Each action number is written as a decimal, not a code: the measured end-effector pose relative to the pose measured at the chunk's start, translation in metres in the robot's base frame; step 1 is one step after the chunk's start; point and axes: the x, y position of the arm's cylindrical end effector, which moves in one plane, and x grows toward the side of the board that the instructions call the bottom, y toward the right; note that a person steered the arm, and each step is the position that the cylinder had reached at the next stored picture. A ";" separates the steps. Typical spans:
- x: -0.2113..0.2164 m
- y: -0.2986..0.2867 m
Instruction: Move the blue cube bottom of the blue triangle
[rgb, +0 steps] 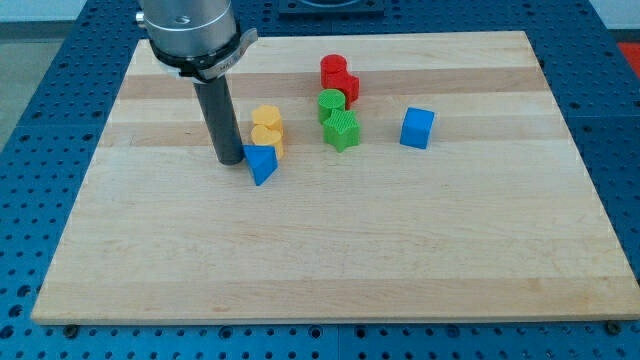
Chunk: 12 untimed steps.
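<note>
My tip (229, 160) is being held against the blue triangle (262, 163), on its left. The blue cube (418, 128) is being left well to the triangle's right. No gripper is being carried, so nothing is being grasped.

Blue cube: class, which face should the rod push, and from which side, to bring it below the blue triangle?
Probably the blue cube's right face, approached from the view's right. The blue triangle lies left and lower, so push left and downward. My tip now sits beside the triangle.

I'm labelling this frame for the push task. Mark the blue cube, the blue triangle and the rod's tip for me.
blue cube (417, 128), camera view, on its front face.
blue triangle (262, 163), camera view, on its front face.
my tip (230, 160), camera view, on the rod's very end, touching the triangle's left side.
</note>
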 end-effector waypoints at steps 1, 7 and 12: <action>0.000 0.001; 0.081 0.040; 0.024 0.306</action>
